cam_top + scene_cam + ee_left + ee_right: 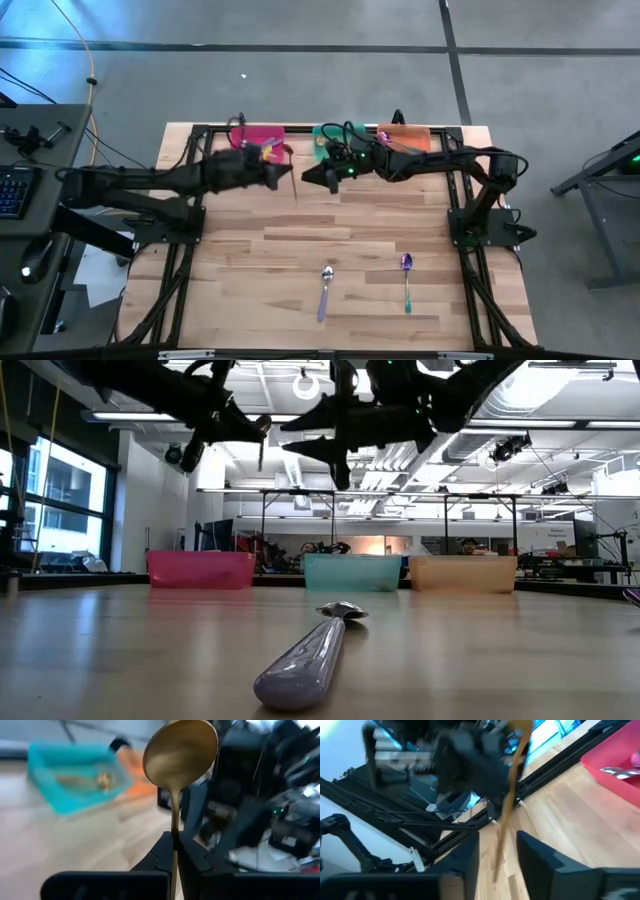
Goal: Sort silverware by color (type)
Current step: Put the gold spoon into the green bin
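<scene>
Nearest the low camera: a silver-lavender metal spoon [305, 660] lying flat on the wooden counter [250, 260], handle toward the lens. From above it sits at the near middle of the counter, with an iridescent purple spoon with a teal handle [407, 281] beside it, apart, not touching.

Gold metal spoon [178, 770]: held off the counter, bowl away from the left hand [174, 851], which is pressed together on the thin handle. From above, this spoon hangs in the air between the two arms, in front of the pink plastic bin [258, 136].

Handling, as a judgement: thin, stiff, light, smooth metal; likely to slip or pivot in a narrow pinch. Best hold looks to be mid-handle, across the flat width. The flat-lying spoons offer little edge to get under.

Right hand [497, 851]: fingers spread, the gold handle just beyond their tips; contact not visible, nothing clamped. Looks like a hand-over being set up mid-air.

Green plastic bin [333, 139] holds at least one gold-looking piece in the left wrist view. Orange plastic bin [405, 135] at the far right of the row; contents not discernible. Pink bin shows silver pieces in the right wrist view.
</scene>
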